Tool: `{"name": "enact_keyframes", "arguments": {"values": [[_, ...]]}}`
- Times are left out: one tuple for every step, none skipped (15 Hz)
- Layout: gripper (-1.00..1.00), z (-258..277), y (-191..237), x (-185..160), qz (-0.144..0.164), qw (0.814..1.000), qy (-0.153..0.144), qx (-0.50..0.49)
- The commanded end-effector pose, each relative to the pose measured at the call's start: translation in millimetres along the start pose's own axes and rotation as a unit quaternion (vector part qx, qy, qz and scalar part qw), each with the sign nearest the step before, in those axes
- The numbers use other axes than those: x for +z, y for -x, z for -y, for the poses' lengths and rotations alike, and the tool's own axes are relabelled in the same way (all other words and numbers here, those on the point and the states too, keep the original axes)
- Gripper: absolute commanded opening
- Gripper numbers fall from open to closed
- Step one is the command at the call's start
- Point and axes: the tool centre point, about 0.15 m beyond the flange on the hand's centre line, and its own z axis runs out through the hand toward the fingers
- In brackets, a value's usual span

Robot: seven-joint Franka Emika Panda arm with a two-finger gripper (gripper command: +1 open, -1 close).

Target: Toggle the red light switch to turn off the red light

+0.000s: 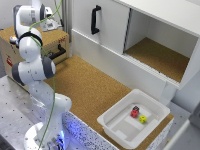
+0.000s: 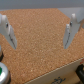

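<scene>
The pale wooden box [image 1: 30,37] stands at the exterior view's left, behind the arm. The red light switch [image 1: 9,61] shows tiny on its top, near the left front corner, beside the arm. It is too small to tell its position or whether a light is lit. My gripper [image 1: 49,22] hangs above the box top. In the wrist view my gripper [image 2: 38,37] is open and empty, its fingers [image 2: 71,30] spread wide over a cork surface [image 2: 40,55]. The switch does not show in the wrist view.
A black handle [image 1: 57,51] sits on the box's face. A white tray [image 1: 117,127] at the front right holds a small red cube [image 1: 135,111] and a yellow cube [image 1: 143,119]. A white cabinet [image 1: 150,25] with a black door handle [image 1: 95,19] lines the back. A green-and-white round object [image 2: 2,72] shows in the wrist view.
</scene>
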Motion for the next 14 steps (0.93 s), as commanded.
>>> {"name": "enact_keyframes", "arguments": {"values": [[1.00, 1, -28, -8, 0.078, 0.997, -0.004, 0.009], [1.00, 5, -5, 0, 0.008, 1.000, -0.006, -0.006], [1.00, 15, -14, 0, 0.022, 0.999, -0.027, -0.010], [1.00, 27, -21, 1, 0.040, 0.997, -0.065, -0.023], [1.00, 42, -30, 4, 0.057, 0.994, -0.090, -0.035], [1.00, 61, -39, 10, 0.077, 0.992, -0.092, -0.043], [1.00, 74, -47, 16, 0.102, 0.990, -0.096, -0.030], [1.00, 89, -53, 13, 0.103, 0.988, -0.106, -0.045], [1.00, 103, -57, 10, 0.098, 0.988, -0.100, -0.063], [1.00, 113, -59, 9, 0.101, 0.988, -0.090, -0.077], [1.00, 130, -64, 6, 0.100, 0.986, -0.080, -0.103], [1.00, 143, -69, 7, 0.105, 0.985, -0.068, -0.118], [1.00, 157, -77, 8, 0.104, 0.983, -0.056, -0.138], [1.00, 166, -84, 9, 0.105, 0.982, -0.049, -0.150]]}}
